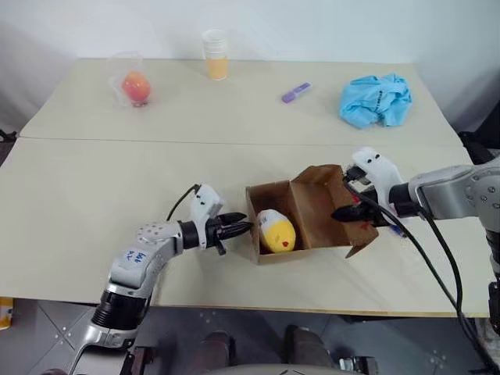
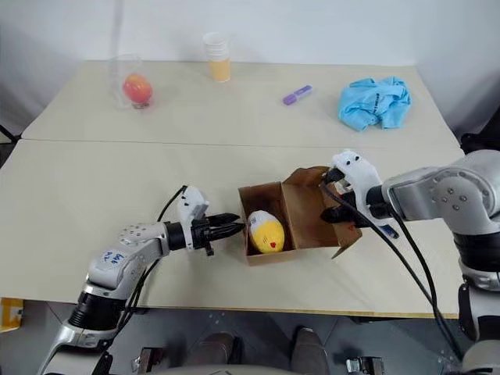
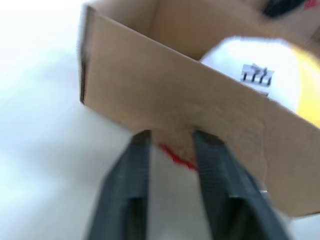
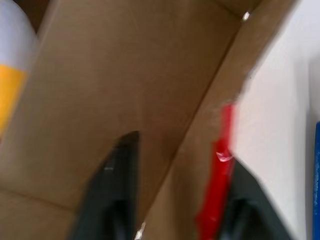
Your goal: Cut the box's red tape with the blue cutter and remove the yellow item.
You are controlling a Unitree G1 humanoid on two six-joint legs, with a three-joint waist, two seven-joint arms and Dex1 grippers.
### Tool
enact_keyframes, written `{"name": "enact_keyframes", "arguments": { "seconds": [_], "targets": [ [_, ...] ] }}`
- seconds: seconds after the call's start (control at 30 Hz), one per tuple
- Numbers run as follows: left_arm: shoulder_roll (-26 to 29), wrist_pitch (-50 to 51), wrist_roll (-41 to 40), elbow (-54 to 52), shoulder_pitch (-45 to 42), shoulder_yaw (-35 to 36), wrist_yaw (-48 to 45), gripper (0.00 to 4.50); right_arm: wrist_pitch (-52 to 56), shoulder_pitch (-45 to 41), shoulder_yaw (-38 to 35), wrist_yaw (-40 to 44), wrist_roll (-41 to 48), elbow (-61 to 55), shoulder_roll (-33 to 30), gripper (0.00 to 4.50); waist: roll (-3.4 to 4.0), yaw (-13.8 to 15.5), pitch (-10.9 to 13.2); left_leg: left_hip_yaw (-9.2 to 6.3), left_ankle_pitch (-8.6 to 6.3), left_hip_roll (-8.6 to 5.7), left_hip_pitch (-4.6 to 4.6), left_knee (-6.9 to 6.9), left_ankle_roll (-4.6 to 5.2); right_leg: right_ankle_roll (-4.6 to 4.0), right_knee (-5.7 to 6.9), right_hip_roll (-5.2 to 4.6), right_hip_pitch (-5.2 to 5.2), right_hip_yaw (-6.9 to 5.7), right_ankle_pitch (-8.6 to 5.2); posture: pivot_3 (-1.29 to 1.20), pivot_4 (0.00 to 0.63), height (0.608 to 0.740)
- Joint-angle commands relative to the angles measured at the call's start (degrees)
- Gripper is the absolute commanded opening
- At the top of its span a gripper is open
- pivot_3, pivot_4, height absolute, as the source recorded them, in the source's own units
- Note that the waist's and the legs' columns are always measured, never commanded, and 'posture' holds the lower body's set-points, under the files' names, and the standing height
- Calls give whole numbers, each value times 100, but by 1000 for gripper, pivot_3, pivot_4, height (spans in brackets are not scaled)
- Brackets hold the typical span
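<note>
Box: I see the small brown cardboard box point(image 1: 301, 212) lying open near the front edge of the pale tabletop point(image 1: 94, 187), flaps spread.
Yellow item: the round yellow ball with a white patch point(image 1: 276, 231) sits inside the box, in its left half, uncovered.
Red tape: a bright red strip point(image 4: 220, 165) clings to the box's right flap edge; it looks already parted.
Blue cutter: a slim dark-blue stick point(image 1: 394, 230) lies just beside the box's right flap.
Left end effector point(image 1: 238, 227): fingers apart, empty, at the box's left wall.
Right end effector point(image 1: 349, 212): fingers apart astride the box's right flap, not clamped as far as I can tell.
Step in hand: I judge it's taking the ball out.
How to do it well: I'd steady the box by the right flap, lift the left end effector over the wall and close gently around the ball's middle.
</note>
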Motion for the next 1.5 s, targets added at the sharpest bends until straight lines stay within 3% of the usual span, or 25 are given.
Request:
{"name": "enact_keyframes", "arguments": {
  "seconds": [0.03, 0.17, 0.23, 0.33, 0.53, 0.8, 0.93, 1.1, 1.2, 1.27, 1.5],
  "targets": [
    [364, 185, -352, -402, 159, 388, -287, 2744, -1089, 362, -641, 555, -547, -263, -281, 3040, 0, -9, 0, 4, 0, 1, 0, 0, 0, 0, 0, 0, 0, 0, 0, 0, 150, 740],
    [1132, 15, -468, -474, 647, 943, -729, 4018, -2340, 997, -1413, 1601, -931, -151, -518, 4445, -1, -19, 3, 17, 0, 3, 1, -1, 0, 1, 1, 2, -1, 4, 1, 0, 150, 740],
    [1389, -197, -561, -340, 969, 1337, -946, 4464, -3018, 1447, -1953, 2751, -735, -298, -543, 4500, -1, -21, 3, 20, 0, 6, 6, -7, 0, 1, 0, 3, -1, 5, 1, 0, 150, 740],
    [1707, -543, -763, -91, 1526, 1960, -1490, 4464, -3775, 2053, -2574, 3983, -697, -179, -535, 4500, -1, -22, 4, 25, 0, 12, 8, -13, 0, 1, -6, 7, 3, 4, 1, 0, 150, 740],
    [2138, -1239, -857, 587, 2473, 3128, -2241, 4464, -6223, 2724, -2723, 5933, -1679, 519, -396, 4500, -6, -24, 7, 29, -1, 13, 28, -10, 0, 6, -2, 3, 15, 6, 3, 0, 150, 740],
    [2737, 126, -1770, 281, 2769, 4004, -2233, 4464, -7174, 3680, -3177, 5865, -1760, -365, 298, 4500, -7, 19, 9, 18, -4, 34, 42, -14, -6, 2, 10, -3, 19, 12, 1, 0, 150, 740],
    [3318, 1024, -2310, -449, 1852, 3214, -2271, 4464, -7671, 4278, -3547, 6120, -2187, -213, 188, 4500, -12, 51, 11, 10, -4, 31, 47, -9, -4, 1, 6, -9, 36, 14, 3, 0, 150, 740],
    [3546, 1556, -1970, -806, -873, 928, -2453, 4464, -7605, 4412, -3896, 5922, -2192, -117, 124, 4500, -7, -1, 12, 8, -3, 6, 62, -4, -4, 3, 5, -4, 56, 15, 6, 0, 150, 740],
    [3090, 1705, -1257, -576, -2290, -749, -2771, 4464, -7443, 4736, -4021, 5845, -2097, -477, 208, 4500, 4, -45, 7, 18, -4, 7, 69, -15, -7, -1, 9, 6, 53, 13, 4, 0, 150, 740],
    [2572, 1548, -824, -274, -2838, -1429, -2731, 4464, -7423, 4856, -4086, 5699, -2061, -669, 286, 4500, 5, -58, 7, 36, -3, 8, 70, -20, -6, -3, 10, 9, 49, 16, 3, 0, 150, 740],
    [806, 685, 368, 1073, -3760, -2301, -2162, 4464, -7213, 5193, -4133, 5158, -1988, -1256, 486, 4500, -20, 7, 23, 63, -2, 8, 50, 13, -3, 2, 10, 14, 50, 11, 5, 0, 150, 740]
  ]
}}
